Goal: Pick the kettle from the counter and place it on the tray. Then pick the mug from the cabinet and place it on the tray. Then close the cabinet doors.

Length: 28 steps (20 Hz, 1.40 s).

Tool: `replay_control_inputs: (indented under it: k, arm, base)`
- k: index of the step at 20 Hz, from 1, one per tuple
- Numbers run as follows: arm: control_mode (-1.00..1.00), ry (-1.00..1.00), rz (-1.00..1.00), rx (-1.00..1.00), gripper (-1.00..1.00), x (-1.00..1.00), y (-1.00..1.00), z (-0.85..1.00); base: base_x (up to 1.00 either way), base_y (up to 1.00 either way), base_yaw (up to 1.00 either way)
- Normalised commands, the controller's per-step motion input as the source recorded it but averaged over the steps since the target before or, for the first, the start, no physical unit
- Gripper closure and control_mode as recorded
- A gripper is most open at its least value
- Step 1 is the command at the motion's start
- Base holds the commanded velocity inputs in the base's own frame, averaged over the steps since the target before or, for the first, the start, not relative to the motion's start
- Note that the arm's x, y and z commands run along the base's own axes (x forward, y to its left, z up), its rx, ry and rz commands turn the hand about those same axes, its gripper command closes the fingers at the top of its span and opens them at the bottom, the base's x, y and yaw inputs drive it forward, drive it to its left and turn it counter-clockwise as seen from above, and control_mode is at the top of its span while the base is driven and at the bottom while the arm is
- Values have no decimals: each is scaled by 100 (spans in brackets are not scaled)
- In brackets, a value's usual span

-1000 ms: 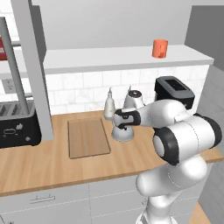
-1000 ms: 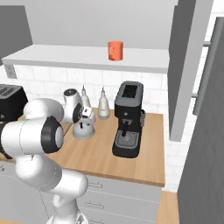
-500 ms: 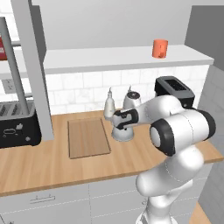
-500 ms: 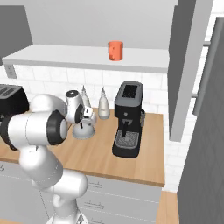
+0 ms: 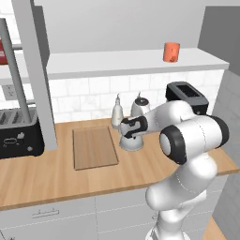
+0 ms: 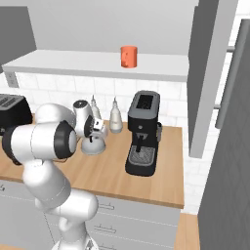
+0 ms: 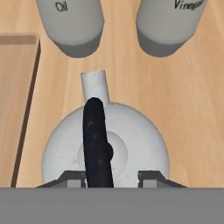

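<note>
The squat silver-grey kettle (image 5: 131, 142) (image 6: 93, 145) (image 7: 140, 144) stands on the wooden counter (image 5: 56, 178), just right of the tray (image 5: 93, 147) (image 7: 13, 109). My gripper (image 5: 131, 135) (image 6: 95, 134) (image 7: 111, 177) hangs straight over it. Its fingertips straddle the black arched handle (image 7: 97, 140): the left one is at the handle and the right one stands off with a gap, so it is open. The orange-red mug (image 5: 171, 51) (image 6: 129, 56) sits upright on the cabinet shelf (image 5: 117, 63). The cabinet doors (image 5: 35, 70) (image 6: 207, 73) stand open.
Two pale bottles (image 5: 117, 111) (image 7: 72, 26) (image 7: 168, 24) stand right behind the kettle, by the tiled wall. A black coffee machine (image 5: 187, 96) (image 6: 142, 132) is to the right. A black toaster (image 5: 16, 131) (image 6: 12, 110) sits left of the tray.
The jaws have narrowed around the kettle's handle. The arm has barely moved and the kettle has stayed in place on the counter.
</note>
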Motion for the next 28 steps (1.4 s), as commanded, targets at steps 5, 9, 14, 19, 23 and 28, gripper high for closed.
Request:
replay_control_inputs:
  k: [5,9,14,19,23,28]
  arm:
    - [-100,-1,0,0,100,-32,0,-7]
    - [-100,-7,0,0,100,-56,1,11]
    - [-100,-3,0,0,100,-27,23,67]
    - [-100,-1,0,0,100,-1,67,70]
    - [-100,0,0,0,100,2,86,16]
    - [-100,0,0,0,100,19,75,0]
  base:
    - [0,0,0]
    - [0,0,0]
    - [0,0,0]
    - [0,0,0]
    - [0,0,0]
    - [0,0,0]
